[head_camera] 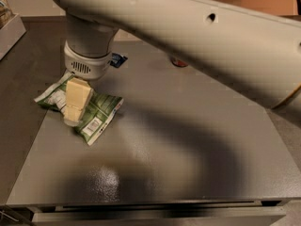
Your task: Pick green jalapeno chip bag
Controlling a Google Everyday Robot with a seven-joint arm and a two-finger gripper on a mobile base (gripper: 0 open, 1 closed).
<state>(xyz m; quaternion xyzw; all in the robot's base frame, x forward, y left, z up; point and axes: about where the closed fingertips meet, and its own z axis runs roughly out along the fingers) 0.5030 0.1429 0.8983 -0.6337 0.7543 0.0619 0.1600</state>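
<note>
The green jalapeno chip bag (pixel 99 114) lies flat and crinkled at the left of the grey table (pixel 188 154), its white text panels and barcode facing up. My gripper (pixel 74 108) hangs from the big white arm directly over the middle of the bag, its cream-coloured fingers (pixel 77 98) pointing down onto the foil. The bag rests on the table. The arm hides part of the bag's far end.
A small dark blue packet (pixel 118 59) lies behind the wrist at the table's far side. A red soda can (pixel 178 61) stands farther back, mostly hidden by the arm. A box edge (pixel 8 29) shows at the far left.
</note>
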